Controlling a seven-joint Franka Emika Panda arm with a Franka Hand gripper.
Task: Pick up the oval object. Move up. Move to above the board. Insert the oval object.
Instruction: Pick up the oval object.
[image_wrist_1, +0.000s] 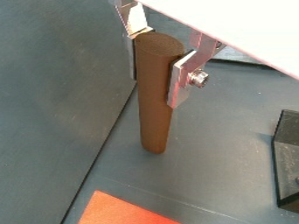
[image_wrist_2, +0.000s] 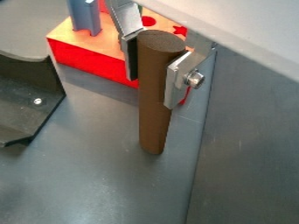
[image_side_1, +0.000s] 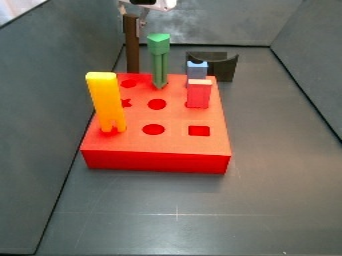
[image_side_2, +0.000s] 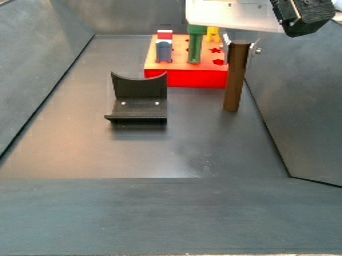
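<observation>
The oval object (image_side_2: 234, 78) is a tall dark-brown peg. It stands upright on the grey floor beside the board, with its foot at floor level. My gripper (image_side_2: 238, 38) is shut on its top end, a silver finger (image_wrist_2: 181, 79) on each side. The peg also shows in both wrist views (image_wrist_1: 156, 96) (image_wrist_2: 155, 105) and, behind the board, in a side view (image_side_1: 130, 50). The board (image_side_1: 154, 140) is a thick bright-red block with shaped holes. It also shows in a wrist view (image_wrist_2: 87, 54) and a side view (image_side_2: 187, 72).
On the board stand a yellow peg (image_side_1: 103, 100), a green peg (image_side_1: 159, 60), a blue peg (image_side_1: 198, 68) and a short red block (image_side_1: 199, 93). The dark fixture (image_side_2: 136, 98) stands on the floor near the board. Grey walls enclose the floor.
</observation>
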